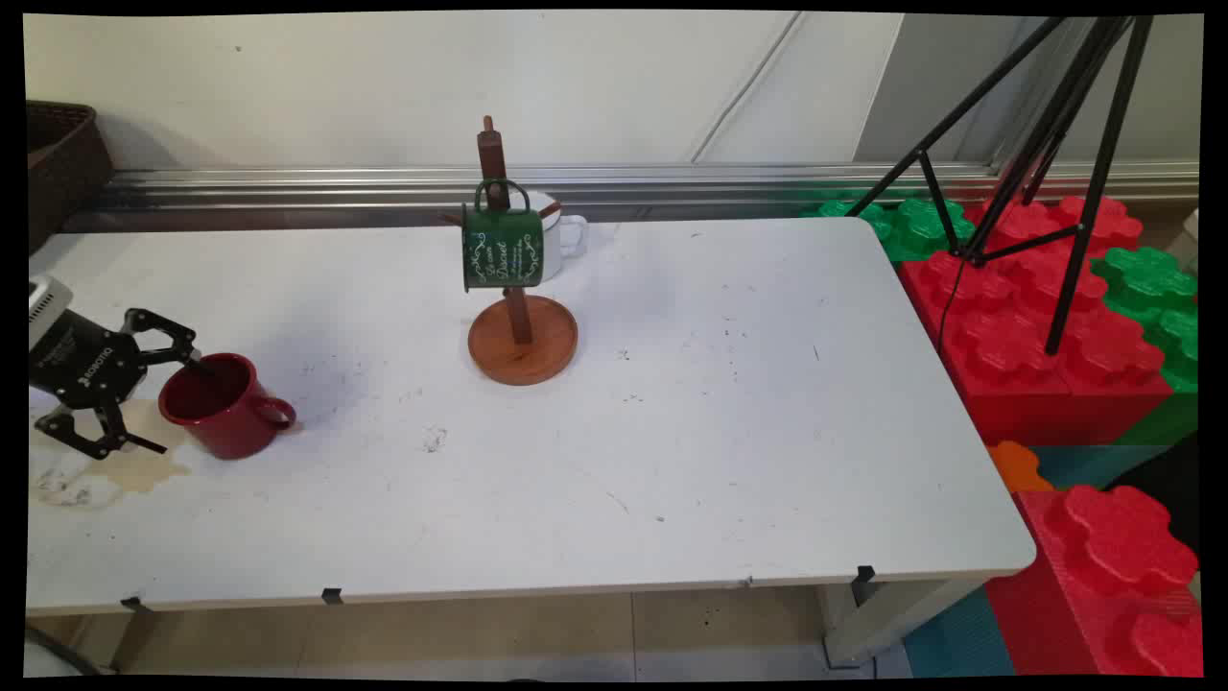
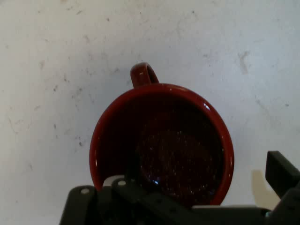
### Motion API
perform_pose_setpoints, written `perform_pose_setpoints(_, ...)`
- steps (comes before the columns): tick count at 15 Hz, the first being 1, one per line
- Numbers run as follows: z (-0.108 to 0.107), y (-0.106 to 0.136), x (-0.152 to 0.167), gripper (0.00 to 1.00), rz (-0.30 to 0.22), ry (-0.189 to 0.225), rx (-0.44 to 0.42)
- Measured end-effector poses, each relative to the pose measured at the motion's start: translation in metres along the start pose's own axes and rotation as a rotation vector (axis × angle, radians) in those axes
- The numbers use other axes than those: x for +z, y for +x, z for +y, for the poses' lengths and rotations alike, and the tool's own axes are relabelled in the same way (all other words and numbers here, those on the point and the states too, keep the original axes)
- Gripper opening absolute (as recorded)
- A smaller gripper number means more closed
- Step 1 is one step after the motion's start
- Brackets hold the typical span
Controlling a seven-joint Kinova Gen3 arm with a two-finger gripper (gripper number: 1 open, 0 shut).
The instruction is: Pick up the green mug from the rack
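Note:
A dark red mug stands upright near the table's left edge, its handle pointing right in the main view. My gripper reaches it from the left, low and open. One fingertip sits at the mug's far rim, and the other lies outside, on its near-left side. From the hand view I look down into the red mug, with its handle pointing away. The gripper straddles the mug's wall: one finger is outside, the other low over the opening.
A wooden mug tree stands mid-table with a green mug hanging on it and a white mug behind. A brown stain marks the table under the gripper. A wicker basket is far left. A black tripod and foam blocks stand right.

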Motion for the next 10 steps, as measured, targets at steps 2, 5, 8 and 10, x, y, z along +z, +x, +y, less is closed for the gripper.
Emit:
perform_pose_setpoints(2, 0.0, 0.0, -0.004, 1.0, 0.008, -0.002, -0.011)
perform_pose_setpoints(5, 0.0, 0.001, -0.013, 1.0, 0.032, -0.004, -0.045)
perform_pose_setpoints(8, 0.0, 0.001, -0.022, 1.0, 0.054, -0.004, -0.08)
perform_pose_setpoints(10, -0.001, 0.001, -0.03, 1.0, 0.077, -0.003, -0.116)
